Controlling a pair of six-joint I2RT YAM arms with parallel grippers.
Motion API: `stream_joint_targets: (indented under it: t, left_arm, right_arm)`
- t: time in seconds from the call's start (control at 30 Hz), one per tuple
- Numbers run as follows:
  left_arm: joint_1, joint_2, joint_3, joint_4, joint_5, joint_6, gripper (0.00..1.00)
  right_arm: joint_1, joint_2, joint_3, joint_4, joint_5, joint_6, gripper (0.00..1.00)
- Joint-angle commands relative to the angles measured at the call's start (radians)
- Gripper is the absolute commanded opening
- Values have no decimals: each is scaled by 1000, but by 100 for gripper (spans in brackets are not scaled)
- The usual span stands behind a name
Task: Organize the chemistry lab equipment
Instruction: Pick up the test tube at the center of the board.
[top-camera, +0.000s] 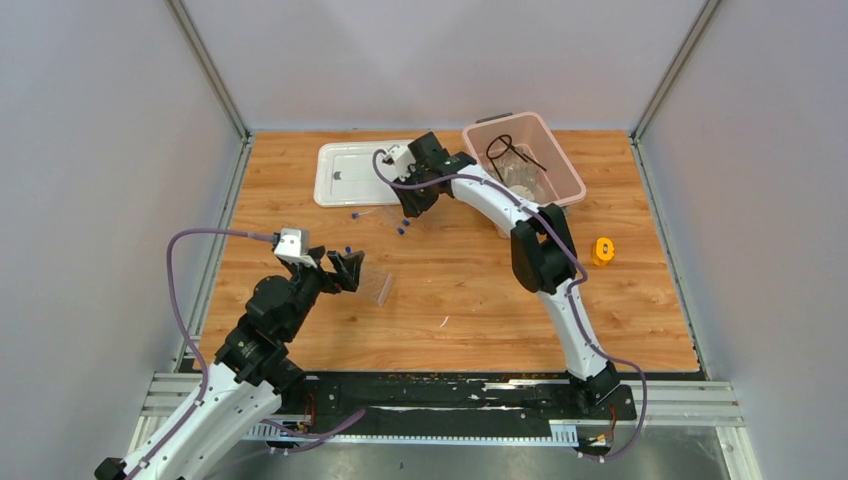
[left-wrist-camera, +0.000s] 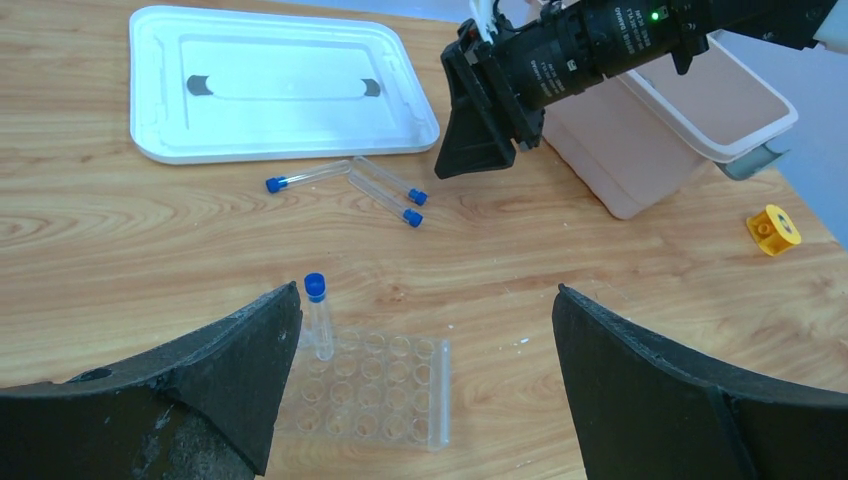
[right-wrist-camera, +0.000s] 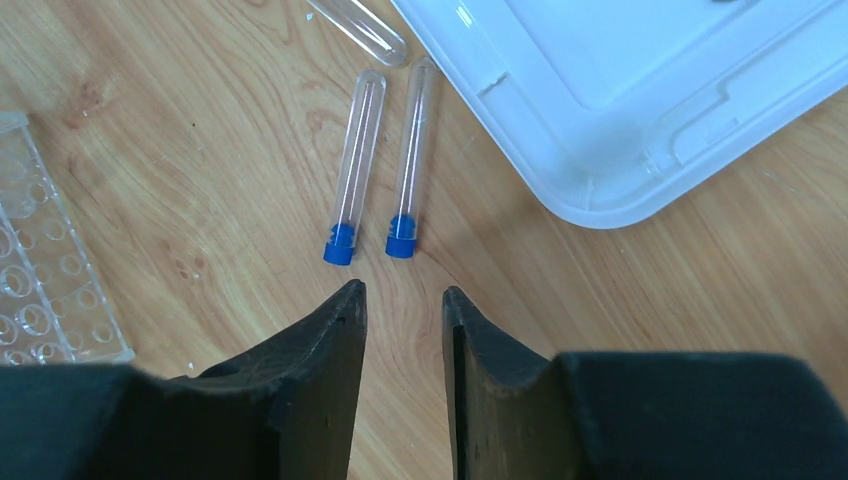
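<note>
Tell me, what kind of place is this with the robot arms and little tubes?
Probably a robot practice booth, dressed up like a tiny chemistry lab: two robot arms bolted to a wooden table inside plain grey walls, with blue-capped tubes and a clear tube rack to tidy.

A: Any writing to read here?
B: Only white lettering on the black wrist housing of the right arm, seen from the left wrist; too small and blurred to make out
</note>
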Motion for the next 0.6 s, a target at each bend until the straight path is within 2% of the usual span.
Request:
stream_joint_targets:
  t: [0.0,0.23,0.57]
  left_arm:
    - [2,-8,31,-3,-31,15,100]
    - [2,-6,31,-5,-40,20,100]
    - [2,-5,30,-5,-41,25,100]
  right_arm:
    - [17,42,81,-9,45,-1,33]
    - [25,116,164,-10,33,36,25]
    - [30,192,233,-24,26,68,24]
